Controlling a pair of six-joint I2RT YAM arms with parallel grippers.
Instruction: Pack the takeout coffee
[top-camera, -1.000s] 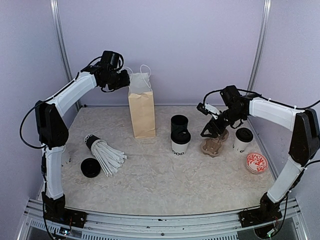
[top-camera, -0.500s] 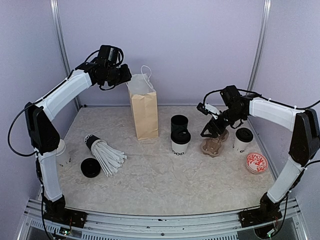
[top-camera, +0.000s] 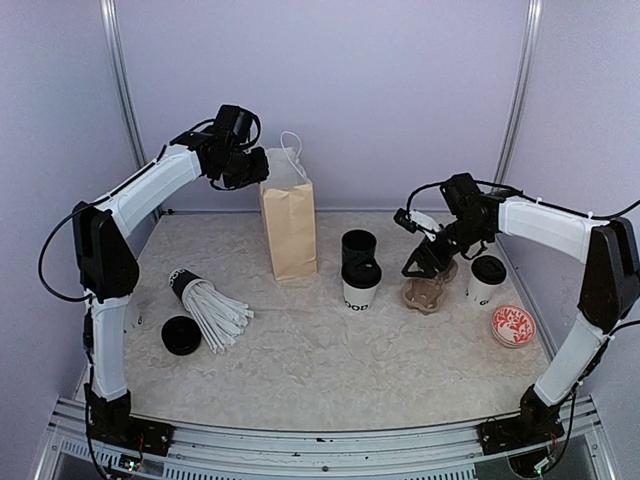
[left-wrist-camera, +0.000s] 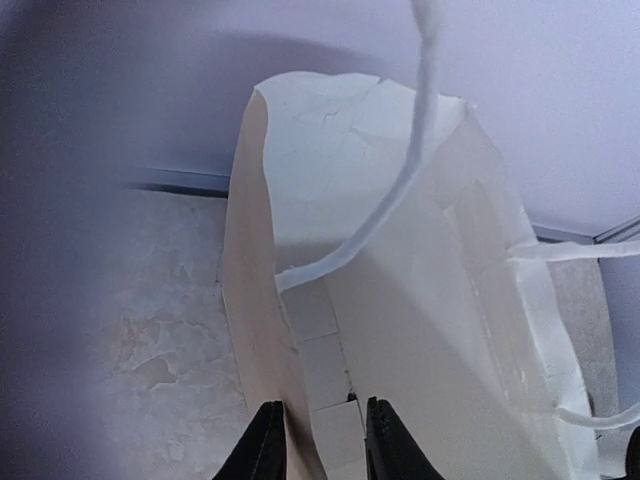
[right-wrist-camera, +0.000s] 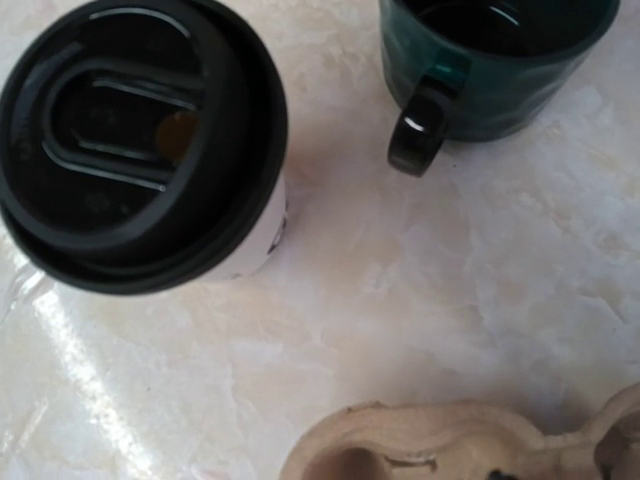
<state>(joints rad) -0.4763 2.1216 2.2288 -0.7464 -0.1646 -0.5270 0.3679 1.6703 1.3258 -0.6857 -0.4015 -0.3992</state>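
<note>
The left arm (top-camera: 150, 190) rises from the near left corner of the pale marbled desk (top-camera: 320, 370). It bends at the elbow and reaches up and across to a tall tan paper bag with white string handles (top-camera: 288, 225). The bag stands near the far edge, left of centre. The left tool (top-camera: 252, 168) sits at the bag's upper left rim. In the left wrist view its two black fingers (left-wrist-camera: 262, 445) stand a little apart, one on each side of the bag's side wall. Whether they pinch the paper cannot be told, and the picture's lower edge cuts them off.

The right arm (top-camera: 555, 225) arches up from the near right corner and slopes down over the far right part of the desk. The right tool (top-camera: 425, 262) points down with its fingers spread wide, just over a brown moulded-pulp cup carrier (top-camera: 425, 293). Whether it touches the carrier cannot be made out.

A white paper takeout cup with a round black lid (top-camera: 360, 285) stands mid-desk toward the far edge. A dark green handled mug (top-camera: 358, 243) stands close behind it, not touching. A second white lidded cup (top-camera: 487, 280) stands near the right edge, just beside the carrier. Both cups are on the desk, outside bag and carrier.

Near the left edge a black cup of white straws (top-camera: 205, 300) lies on its side.
</note>
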